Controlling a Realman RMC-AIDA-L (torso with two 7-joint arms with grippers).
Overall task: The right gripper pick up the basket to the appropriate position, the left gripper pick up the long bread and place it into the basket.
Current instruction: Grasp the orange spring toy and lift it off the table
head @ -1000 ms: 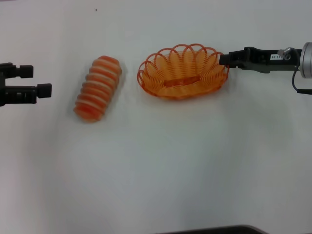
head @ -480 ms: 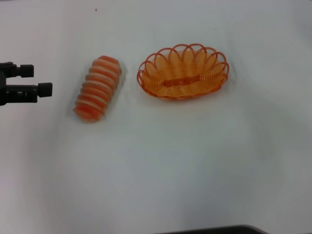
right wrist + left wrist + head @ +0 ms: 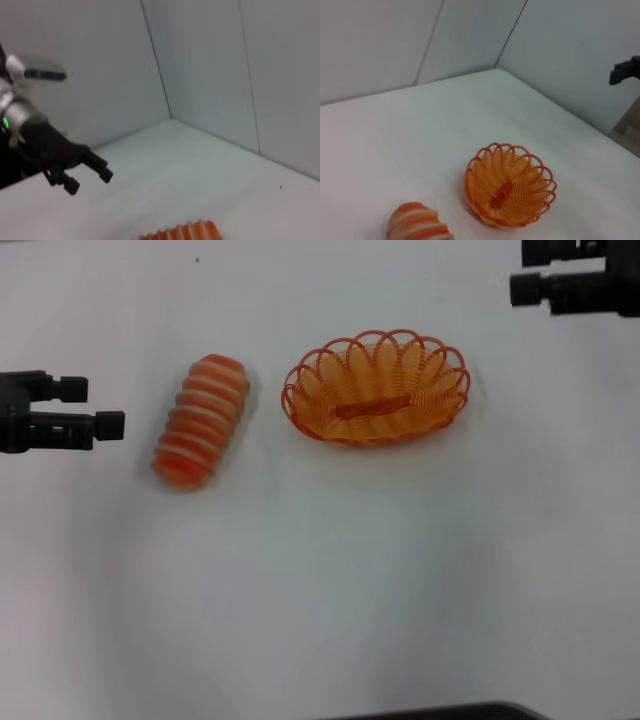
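While the basket (image 3: 376, 387) sits empty on the white counter (image 3: 330, 580), the long bread (image 3: 200, 420) lies tilted just to its left, apart from it. Left of the loaf, the left end effector (image 3: 98, 407) hovers with its fingers parted and holding nothing. At the far right corner, the right end effector (image 3: 523, 270) also stands parted, empty, well clear of the basket.

Basket (image 3: 376, 388): orange openwork plastic, thin looped strands, slight sheen. Long bread (image 3: 201, 421): smooth moulded toy plastic, ridged segments, orange-red with cream stripes, soft gloss. Table (image 3: 330, 570): white, matt, smooth. Left gripper (image 3: 92, 407) and right gripper (image 3: 522, 270): black matt fingers, look like hard plastic or coated metal. Walls (image 3: 395, 40): plain matt panels.
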